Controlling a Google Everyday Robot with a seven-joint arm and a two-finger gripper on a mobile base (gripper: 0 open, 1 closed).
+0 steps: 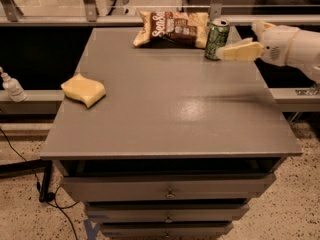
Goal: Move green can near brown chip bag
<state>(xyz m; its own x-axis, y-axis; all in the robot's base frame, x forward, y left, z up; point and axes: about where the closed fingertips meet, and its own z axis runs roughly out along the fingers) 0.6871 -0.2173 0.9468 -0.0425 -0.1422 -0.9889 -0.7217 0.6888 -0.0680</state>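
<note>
Only a forearm (pixel 298 47) and its claw (pixel 235 52) show of the robot, reaching in at the far right edge of the surface (pixel 170 109). The forearm is a smooth white shell, rounded and thick like a fat tube, with soft grey shading along its underside. It ends in a bulging white wrist (pixel 273 40) of the same plain casing. The claw is a warmer cream-yellow, duller than the shell, tapering to a blunt tip.

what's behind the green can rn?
Behind the green can: the table back edge, then a metal rail. The brown chip bag lies just left of it. The pincer is at the can's right side. The can hides the tabletop strip directly behind it.
</note>
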